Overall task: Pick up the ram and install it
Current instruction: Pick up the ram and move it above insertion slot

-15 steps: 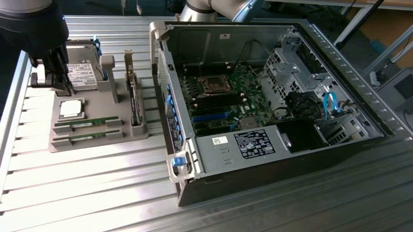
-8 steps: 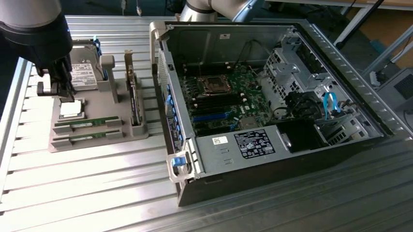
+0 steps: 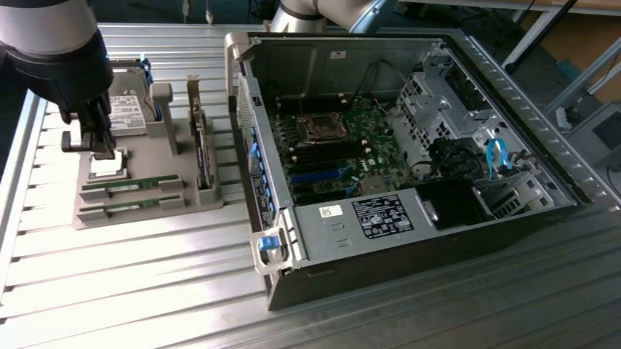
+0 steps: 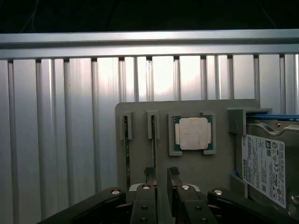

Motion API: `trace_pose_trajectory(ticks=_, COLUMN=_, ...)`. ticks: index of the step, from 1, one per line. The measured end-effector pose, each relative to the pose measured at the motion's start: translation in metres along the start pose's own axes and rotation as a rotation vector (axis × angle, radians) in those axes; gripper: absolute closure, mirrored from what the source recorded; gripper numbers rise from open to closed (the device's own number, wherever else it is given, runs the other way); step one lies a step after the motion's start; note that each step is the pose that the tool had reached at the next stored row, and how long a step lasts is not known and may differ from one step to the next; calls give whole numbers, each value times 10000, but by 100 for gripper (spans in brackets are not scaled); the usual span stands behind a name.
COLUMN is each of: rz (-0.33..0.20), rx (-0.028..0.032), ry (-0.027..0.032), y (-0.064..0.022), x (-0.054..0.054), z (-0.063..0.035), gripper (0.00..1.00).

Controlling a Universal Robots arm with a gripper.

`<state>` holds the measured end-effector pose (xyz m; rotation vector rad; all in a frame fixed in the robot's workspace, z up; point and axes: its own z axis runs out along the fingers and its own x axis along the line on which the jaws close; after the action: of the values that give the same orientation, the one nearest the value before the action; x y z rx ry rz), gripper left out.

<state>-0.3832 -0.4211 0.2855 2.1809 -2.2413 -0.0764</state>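
My gripper (image 4: 161, 173) hangs open and empty just above the ram (image 4: 153, 140), stood on edge in its holder (image 4: 140, 109), presumably so the jaws can pinch its faces.

An exterior camera looks down at a steep angle from high and farther off onto the table (image 3: 126, 291), taking in the open computer case (image 3: 291, 65) and the grey parts holder (image 3: 145, 166). My wrist camera peers close past my claw (image 4: 161, 173) onto that same holder, which both views share.
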Motion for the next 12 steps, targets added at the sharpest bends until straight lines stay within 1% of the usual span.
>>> trace_pose_trajectory(ticks=4, rz=0, rx=1, ry=-1, y=-4, x=2, z=76, gripper=76)
trace_pose_trajectory(ticks=12, rz=0, rx=0, ry=0, y=-9, x=5, z=193, gripper=76)
